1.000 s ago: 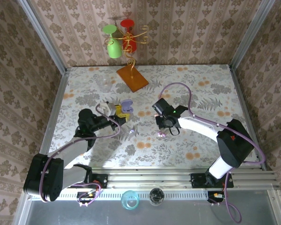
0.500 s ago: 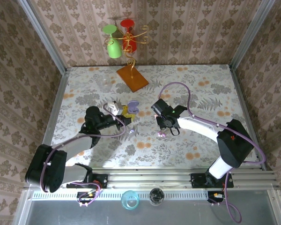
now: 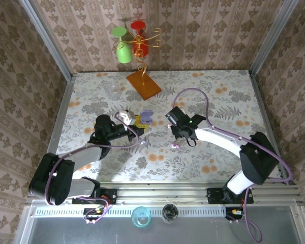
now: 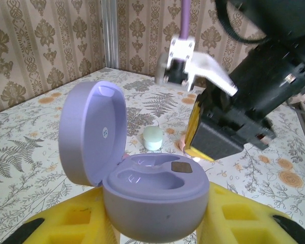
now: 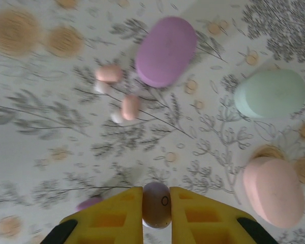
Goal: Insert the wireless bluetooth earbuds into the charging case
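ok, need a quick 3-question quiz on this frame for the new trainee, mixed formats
1. True or false: the lilac case held in the left gripper has its lid open.
2. What is the right gripper holding? A) a cup B) an earbud C) nothing
3. How many closed cases show in the right wrist view?

Key: 1 true. 2 B. 3 three: purple case, mint case, pink case.

The left tool (image 3: 139, 121) has carried the open lilac charging case (image 3: 147, 116) slightly rightward.
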Tool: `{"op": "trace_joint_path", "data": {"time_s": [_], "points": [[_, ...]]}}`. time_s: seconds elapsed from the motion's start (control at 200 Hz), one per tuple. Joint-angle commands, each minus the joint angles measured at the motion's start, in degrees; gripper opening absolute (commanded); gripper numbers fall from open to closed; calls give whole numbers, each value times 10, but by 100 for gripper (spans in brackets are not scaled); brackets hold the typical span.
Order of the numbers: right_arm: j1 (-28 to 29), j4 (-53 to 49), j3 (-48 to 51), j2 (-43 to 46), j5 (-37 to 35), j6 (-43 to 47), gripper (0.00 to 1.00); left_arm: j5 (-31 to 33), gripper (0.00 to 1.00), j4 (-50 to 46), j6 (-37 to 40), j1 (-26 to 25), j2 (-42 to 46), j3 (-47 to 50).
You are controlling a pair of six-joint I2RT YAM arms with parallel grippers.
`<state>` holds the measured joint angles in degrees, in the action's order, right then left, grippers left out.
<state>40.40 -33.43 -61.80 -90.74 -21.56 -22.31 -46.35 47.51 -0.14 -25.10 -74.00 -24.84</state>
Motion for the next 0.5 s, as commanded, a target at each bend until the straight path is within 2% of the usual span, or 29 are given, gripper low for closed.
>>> {"op": "trace_joint_path", "data": {"time_s": [0.0,0.305,0.495], "points": [[0,-62,-15,-23,-74,-9,18,3,36,11,17,1,2,-15],[20,-97,-45,-70,-113,-33,18,-9,36,13,11,18,-14,-22],[21,-96,-48,-70,-107,-32,18,-15,36,12,8,19,-22,-31]]}}
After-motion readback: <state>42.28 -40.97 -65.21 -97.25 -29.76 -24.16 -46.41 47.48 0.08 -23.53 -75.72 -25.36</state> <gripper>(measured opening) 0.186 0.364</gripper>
